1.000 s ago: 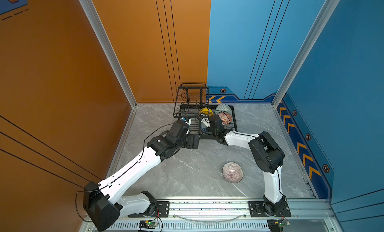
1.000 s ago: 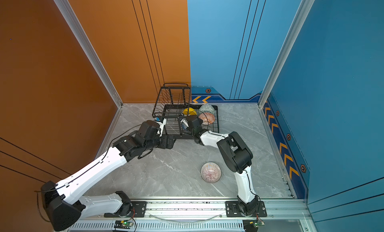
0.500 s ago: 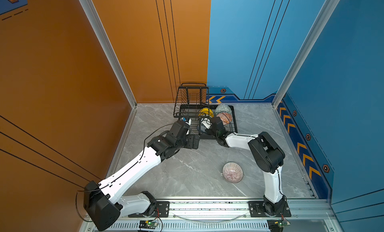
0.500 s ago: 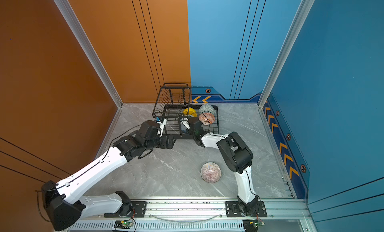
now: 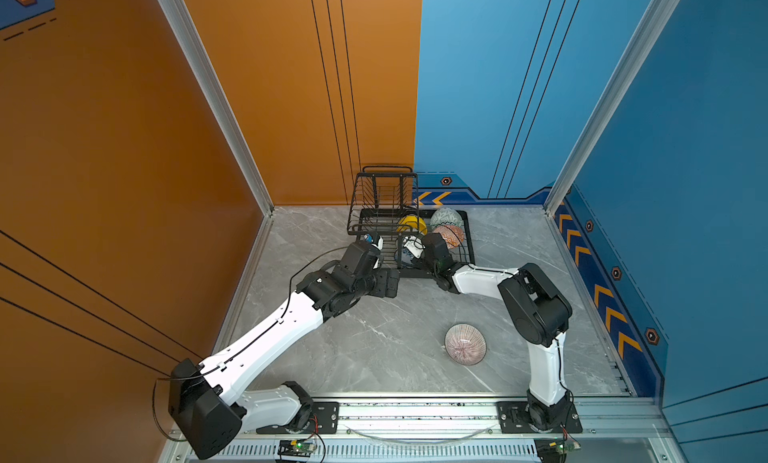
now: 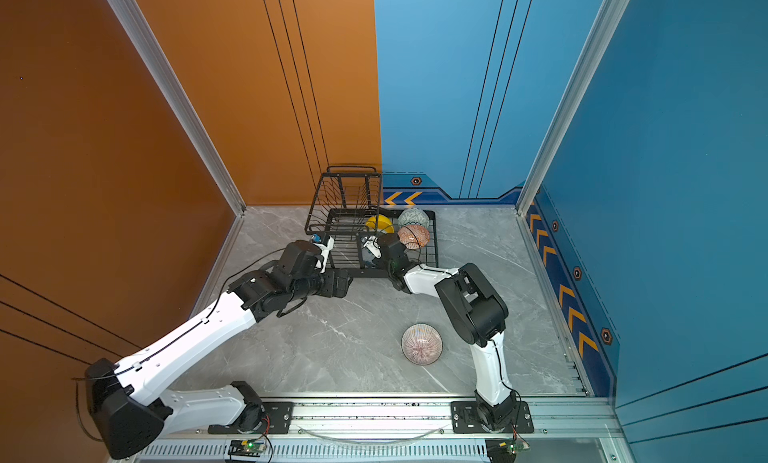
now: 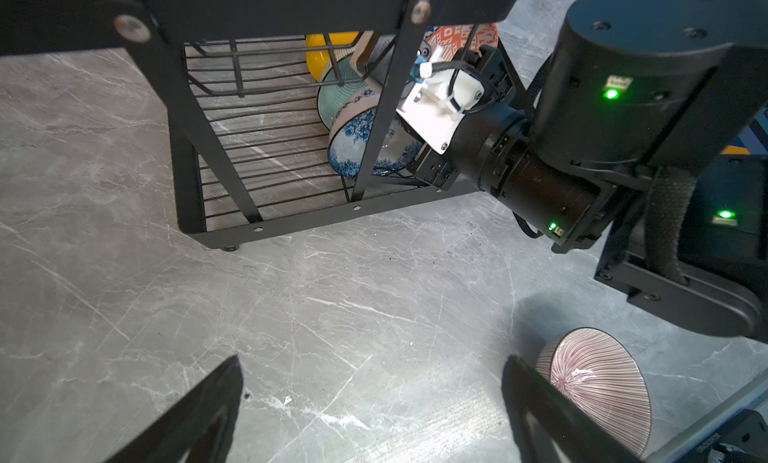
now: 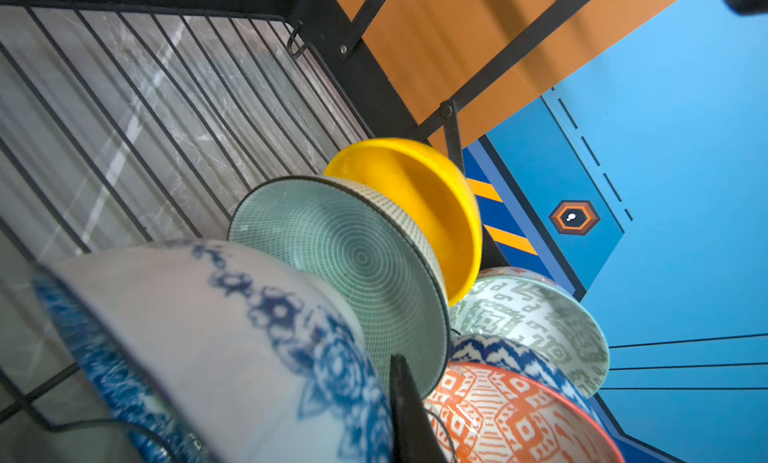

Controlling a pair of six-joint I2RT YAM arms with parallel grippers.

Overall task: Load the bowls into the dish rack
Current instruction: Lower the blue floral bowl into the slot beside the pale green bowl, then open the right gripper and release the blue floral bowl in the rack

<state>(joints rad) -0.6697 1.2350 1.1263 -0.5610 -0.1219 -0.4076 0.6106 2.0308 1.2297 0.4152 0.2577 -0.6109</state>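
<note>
1. Gripping the floral bowl (image 8: 216,336) inside the dish rack (image 7: 299,224), the right gripper (image 5: 409,252) may knock the mint bowl (image 8: 357,265) just beyond.
2. Left gripper (image 7: 372,359) spread wide, empty; striped bowl (image 7: 598,386) near it on the desk (image 7: 291,315).

Tops overhead (same scene); wrists near rack (image 7: 266,8).

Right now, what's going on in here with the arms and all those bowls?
The right gripper is inside the dish rack, shut on the rim of the blue-and-white floral bowl. The yellow bowl, mint bowl, grey-green bowl and orange bowl already stand there. The left gripper hovers open beside the rack. The pinkish striped bowl sits on the table, not yet loaded.
</note>
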